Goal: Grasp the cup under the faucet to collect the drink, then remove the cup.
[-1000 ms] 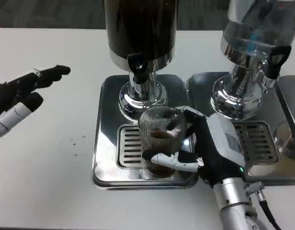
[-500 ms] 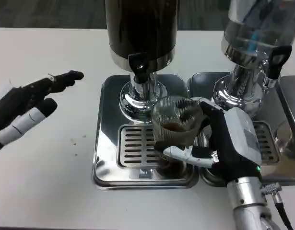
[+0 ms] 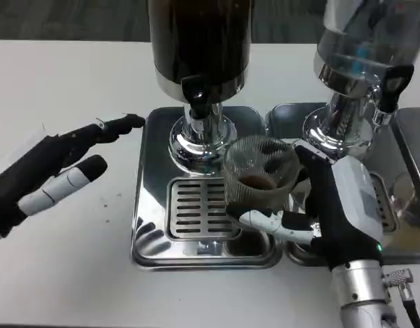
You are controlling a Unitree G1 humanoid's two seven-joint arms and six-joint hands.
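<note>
— White desk [image 3: 66,273], two steel drip trays side by side, a dark drink dispenser [image 3: 199,41] at the far middle and a clear one [image 3: 363,41] to the right. Where is the cup?

— The ribbed glass cup [image 3: 259,171] is in the right robot hand [image 3: 326,212], whose fingers wrap its lower part. It sits over the right edge of the left drip tray [image 3: 149,205], right of the black faucet [image 3: 196,96] rather than under it, with a little dark drink in the bottom.

— And the other one?

— The left robot hand [image 3: 56,171] hovers over the desk left of the tray, fingers spread wide and holding nothing; one fingertip reaches near the tray's far left corner.

— What could go wrong?

— I'd judge the grip is low on a ribbed glass, so a quick swing could tip the cup and slop the drink. Carrying it right risks knocking the clear dispenser's chrome base [image 3: 332,137], which stands just beyond. Whether the faucet drips I cannot tell.
</note>
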